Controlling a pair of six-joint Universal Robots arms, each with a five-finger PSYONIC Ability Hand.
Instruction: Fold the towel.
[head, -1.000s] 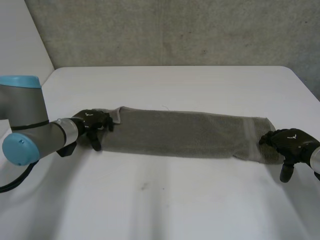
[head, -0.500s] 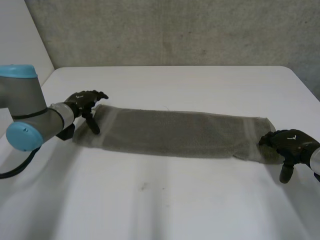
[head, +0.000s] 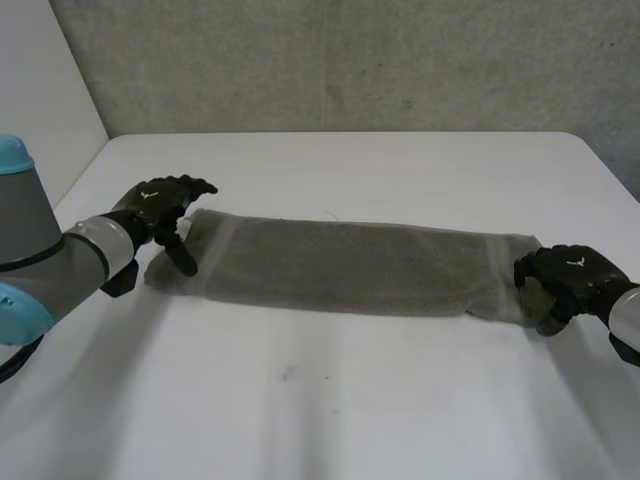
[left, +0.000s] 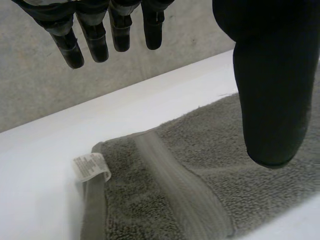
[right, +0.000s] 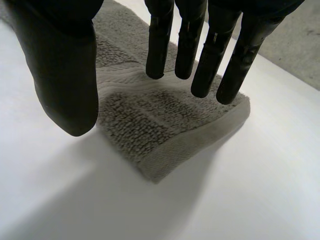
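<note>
Straight, empty fingers (left: 95, 40) on the black left hand (head: 160, 205), poised over the left end of the long grey terry towel (head: 350, 265), let go a second ago and now flat. Likewise unclenched, the black right hand (head: 565, 275), shifted over the right end. Seemingly ready for an end-to-end fold. Beneath, white table (head: 330, 410); behind, grey concrete wall (head: 350, 60).

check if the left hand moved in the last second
Yes. The left hand rose from the towel's left end.
</note>
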